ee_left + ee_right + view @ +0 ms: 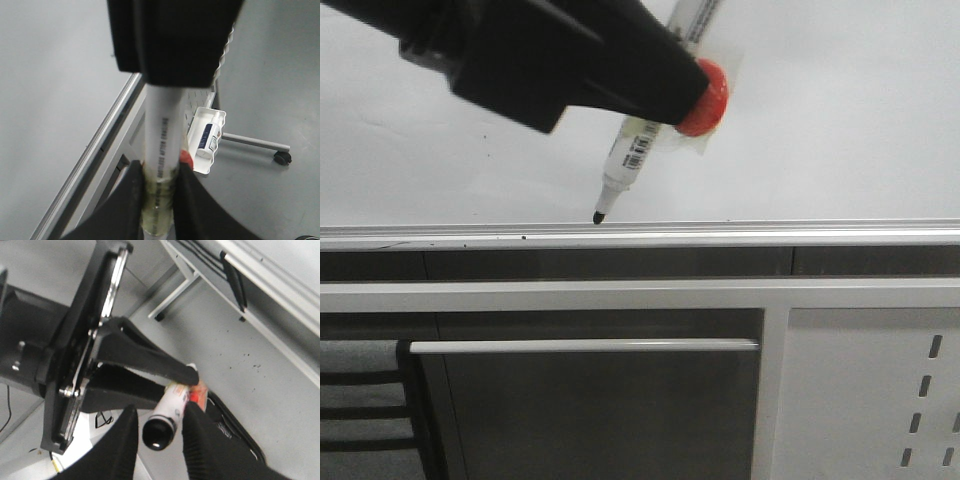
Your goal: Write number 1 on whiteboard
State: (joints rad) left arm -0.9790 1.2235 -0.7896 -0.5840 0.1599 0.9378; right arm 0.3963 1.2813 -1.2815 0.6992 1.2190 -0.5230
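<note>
Here marker (638, 140) barcode label visible; barrel print unreadable; left gripper (692, 92) clamps it.

Below the left gripper (692, 105) you have a grey cabinet front (600, 420) with a horizontal silver handle bar (585, 346). Lower and to the gripper's right: white perforated panel (870, 400), slots in columns. Lower left: black slatted item (365, 410), type unclear. Left wrist view, beyond the gripper: white plastic holder (209, 142) carrying a blue-labelled tube; past it you see a grey stand leg (250, 142) ending in a black caster (282, 159).
</note>
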